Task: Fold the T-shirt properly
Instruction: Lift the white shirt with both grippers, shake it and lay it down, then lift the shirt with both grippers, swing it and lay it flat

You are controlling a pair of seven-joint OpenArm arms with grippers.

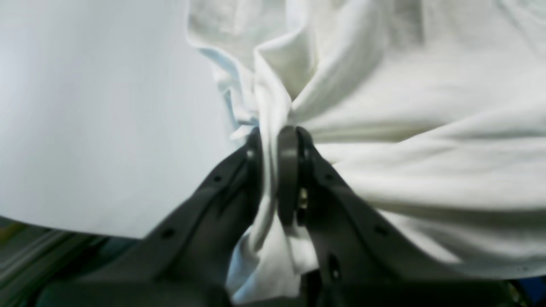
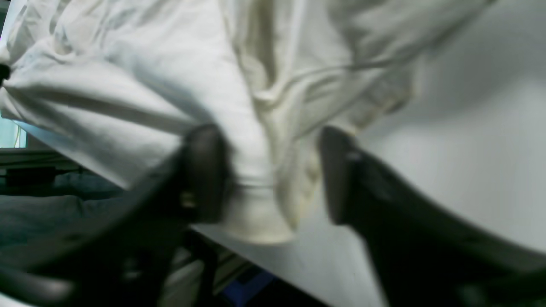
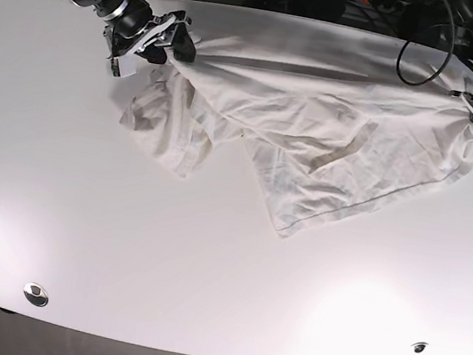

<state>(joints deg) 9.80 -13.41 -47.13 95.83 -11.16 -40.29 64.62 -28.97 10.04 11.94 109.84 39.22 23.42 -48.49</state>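
White T-shirt (image 3: 314, 145) crumpled on white table (image 3: 160, 264); tiled floor below.

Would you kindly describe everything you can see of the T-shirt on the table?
The T-shirt is white, soft cotton-looking fabric, crumpled and not yet folded. It lies spread across the far part of the white table, stretched between both arms, with a sleeve bunched toward the base view's left and a hem corner pointing toward the near side. The left gripper is shut on a pinch of it; the right gripper stands open with cloth between its fingers.
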